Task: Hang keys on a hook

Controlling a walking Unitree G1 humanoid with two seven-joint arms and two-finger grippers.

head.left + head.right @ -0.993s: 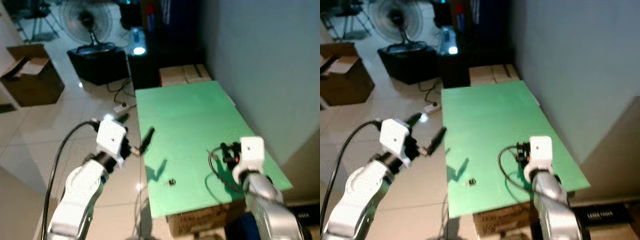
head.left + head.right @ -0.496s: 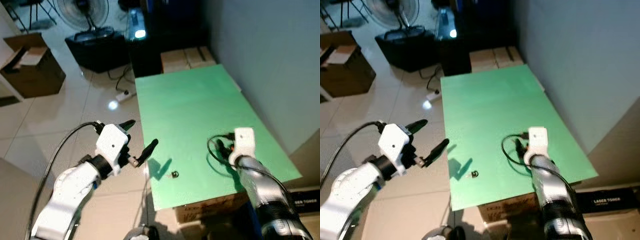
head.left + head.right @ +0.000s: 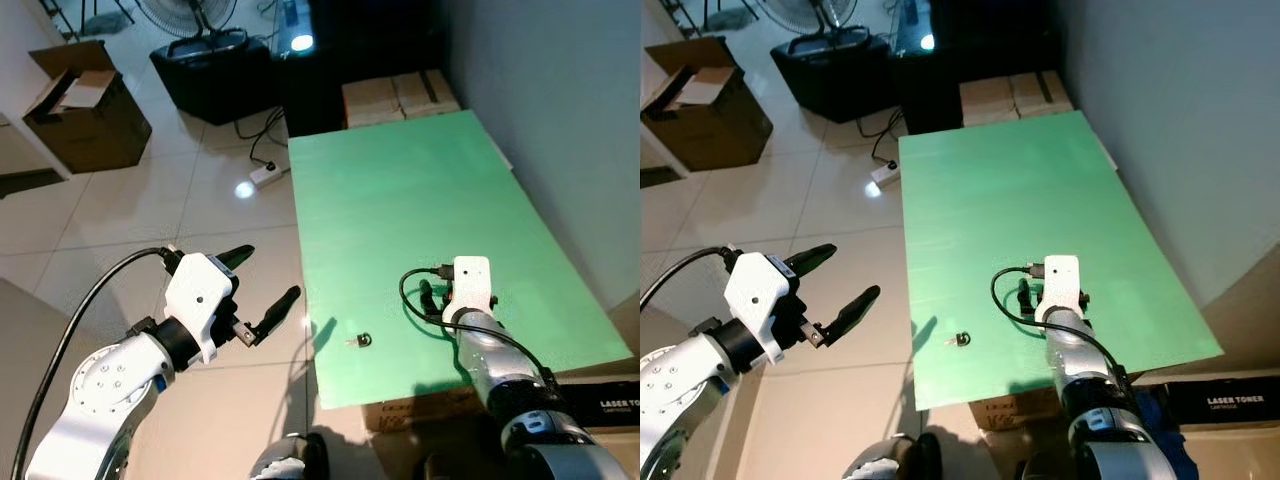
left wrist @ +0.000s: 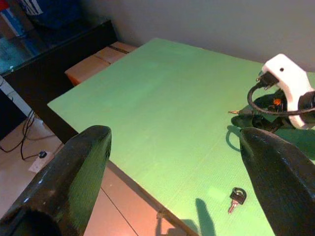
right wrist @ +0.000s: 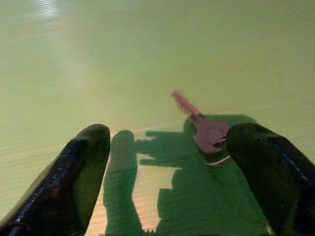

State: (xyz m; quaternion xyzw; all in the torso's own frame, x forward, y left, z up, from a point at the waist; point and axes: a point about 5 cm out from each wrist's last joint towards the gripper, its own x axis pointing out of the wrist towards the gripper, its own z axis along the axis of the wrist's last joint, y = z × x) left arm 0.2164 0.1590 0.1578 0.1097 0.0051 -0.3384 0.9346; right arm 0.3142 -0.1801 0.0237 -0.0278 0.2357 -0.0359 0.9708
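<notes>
on the green table (image 3: 420, 190), near its front edge, we log one small key with a black head (image 3: 360, 340), and a second reddish key (image 5: 204, 129) lying just before our right gripper (image 5: 167, 162), whose fingers stand wide apart and empty. our left gripper (image 3: 262, 290) hangs off the table's left side over the tiled floor (image 3: 150, 210), likewise spread and empty. we judge the step as reach-before-pickup: next calls for lowering, closing on the reddish key, then finding a hook.

Green table (image 3: 420, 210) carries 1 small key (image 3: 360, 340) near its front edge.
</notes>
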